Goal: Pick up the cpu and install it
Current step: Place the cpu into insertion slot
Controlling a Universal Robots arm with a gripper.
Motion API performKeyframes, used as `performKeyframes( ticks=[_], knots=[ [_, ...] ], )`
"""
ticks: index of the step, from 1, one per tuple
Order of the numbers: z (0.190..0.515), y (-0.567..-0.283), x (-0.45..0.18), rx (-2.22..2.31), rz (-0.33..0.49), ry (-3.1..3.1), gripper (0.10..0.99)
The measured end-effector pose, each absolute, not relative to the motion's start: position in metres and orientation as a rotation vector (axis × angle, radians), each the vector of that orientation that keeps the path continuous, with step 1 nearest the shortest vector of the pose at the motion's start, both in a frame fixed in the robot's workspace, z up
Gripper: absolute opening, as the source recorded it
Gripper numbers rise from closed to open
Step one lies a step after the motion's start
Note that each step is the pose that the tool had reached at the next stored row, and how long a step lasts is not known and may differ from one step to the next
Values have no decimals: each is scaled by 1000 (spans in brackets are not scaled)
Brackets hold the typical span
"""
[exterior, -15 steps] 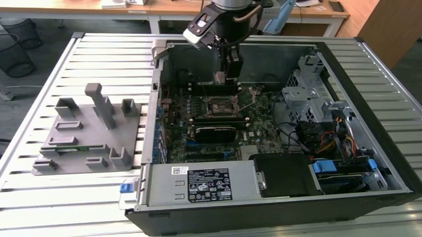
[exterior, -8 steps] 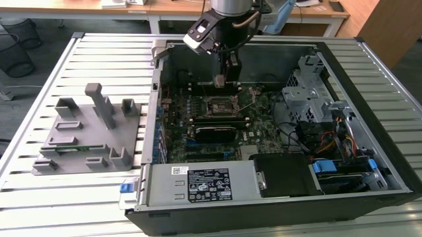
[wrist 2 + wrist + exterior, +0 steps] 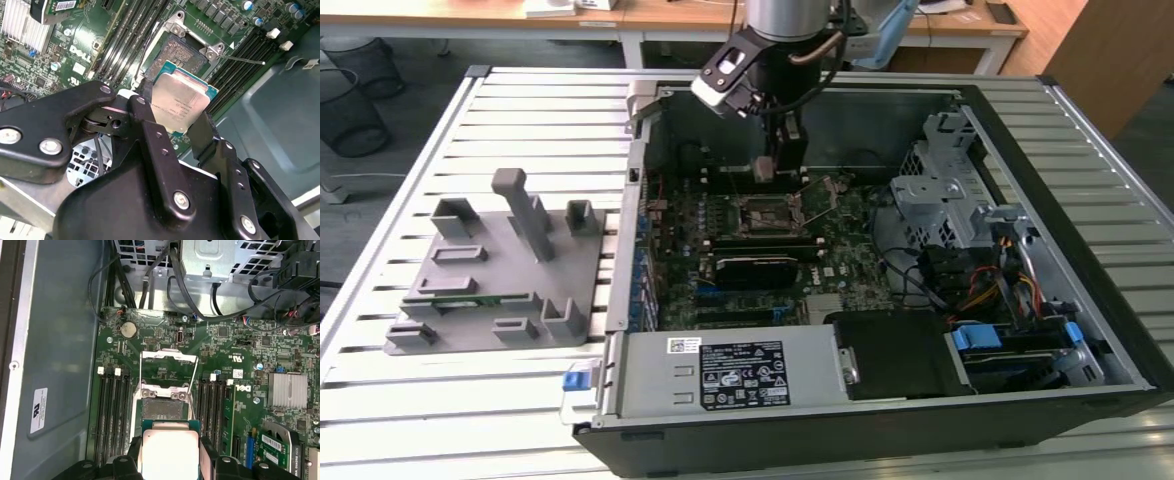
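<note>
My gripper (image 3: 774, 170) hangs inside the open computer case (image 3: 1081, 300), shut on the cpu (image 3: 766, 169). In both wrist views the cpu (image 3: 180, 102) (image 3: 170, 452) shows its silvery top and thin greenish rim, pinched at two opposite edges by the black fingers (image 3: 147, 120). It is held level a little above the motherboard, just beside the bare socket (image 3: 175, 52) (image 3: 161, 409) (image 3: 767, 213). The socket's metal load frame (image 3: 167, 365) stands flipped open on the far side from the chip.
Black memory slots (image 3: 112, 410) flank the socket on both sides. A silver heatsink (image 3: 287, 390), cables (image 3: 190, 295) and a metal drive cage (image 3: 941, 180) crowd the case. A grey fixture block (image 3: 494, 270) holding a green memory stick (image 3: 460, 297) lies on the exterior view's left.
</note>
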State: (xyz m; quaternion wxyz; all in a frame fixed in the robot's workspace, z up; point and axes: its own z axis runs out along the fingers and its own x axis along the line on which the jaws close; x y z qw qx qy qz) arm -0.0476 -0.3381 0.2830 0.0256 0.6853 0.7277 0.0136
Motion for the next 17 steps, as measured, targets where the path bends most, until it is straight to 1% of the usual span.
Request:
performKeyframes(
  ticks=[17],
  knots=[
    [269, -338, -48, 2117, 52, 2241, 537]
  ],
)
